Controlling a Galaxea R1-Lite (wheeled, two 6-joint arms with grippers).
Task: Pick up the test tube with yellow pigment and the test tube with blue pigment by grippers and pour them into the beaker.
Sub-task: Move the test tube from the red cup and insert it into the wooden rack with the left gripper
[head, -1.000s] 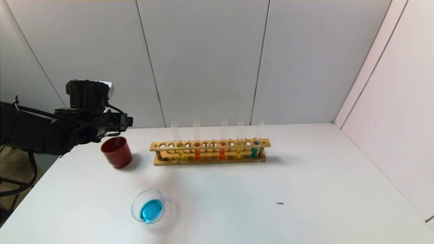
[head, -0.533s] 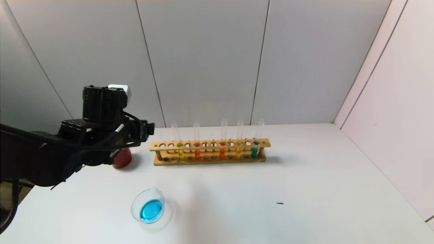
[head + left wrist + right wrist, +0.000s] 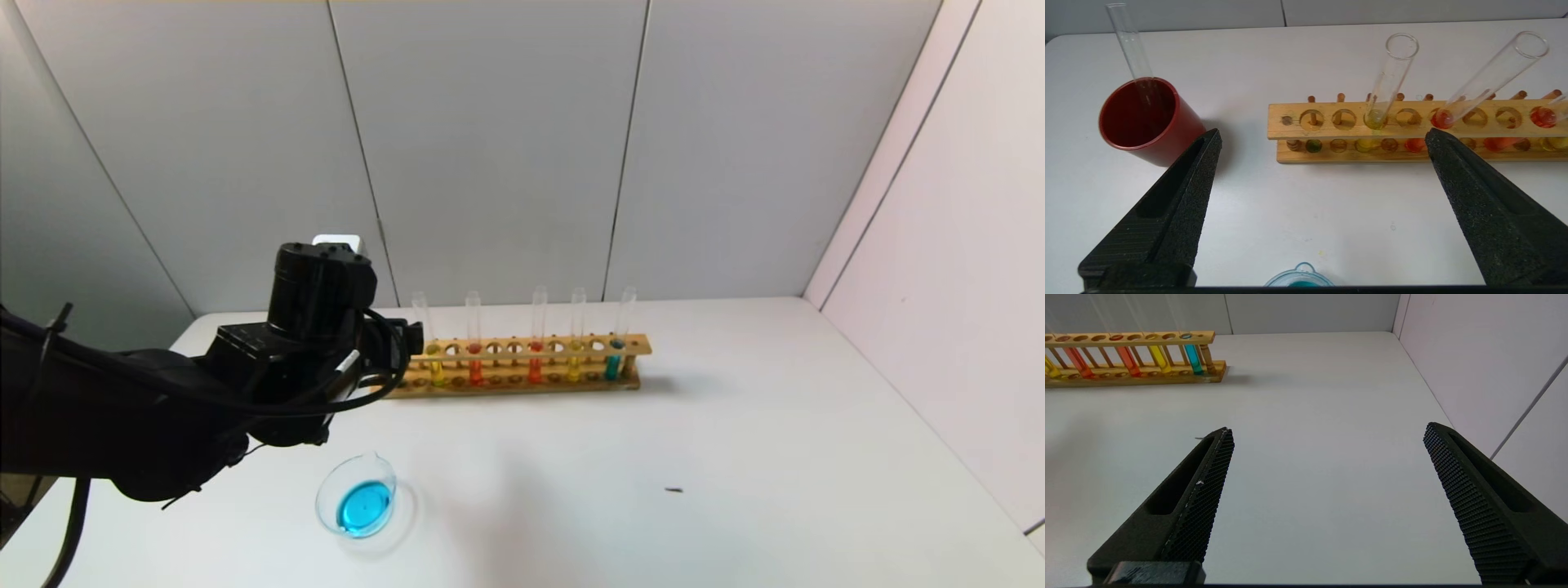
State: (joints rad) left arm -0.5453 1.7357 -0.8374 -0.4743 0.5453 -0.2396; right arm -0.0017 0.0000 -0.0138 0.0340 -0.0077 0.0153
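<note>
A wooden rack (image 3: 506,363) holds two yellow-liquid tubes, one near its left end (image 3: 437,367) and one toward the right (image 3: 575,363). A teal-blue tube (image 3: 613,359) stands at the right end; no other blue-liquid tube shows. The low clear beaker (image 3: 357,496) holds blue liquid. My left gripper (image 3: 412,336) is open and empty, just before the rack's left end. In the left wrist view the left gripper (image 3: 1323,136) faces the left yellow tube (image 3: 1388,77), apart from it. My right gripper (image 3: 1327,430) is open and empty, well above bare table.
A dark red cup (image 3: 1147,118) left of the rack holds an empty clear tube (image 3: 1128,45); my arm hides it in the head view. Two orange-red tubes (image 3: 475,363) (image 3: 535,359) stand in the rack. A small dark speck (image 3: 673,490) lies on the table. Walls stand behind and to the right.
My left arm has swung right, from above the red cup to the rack's left end, and now hides the cup in the head view. Nothing else has moved.
</note>
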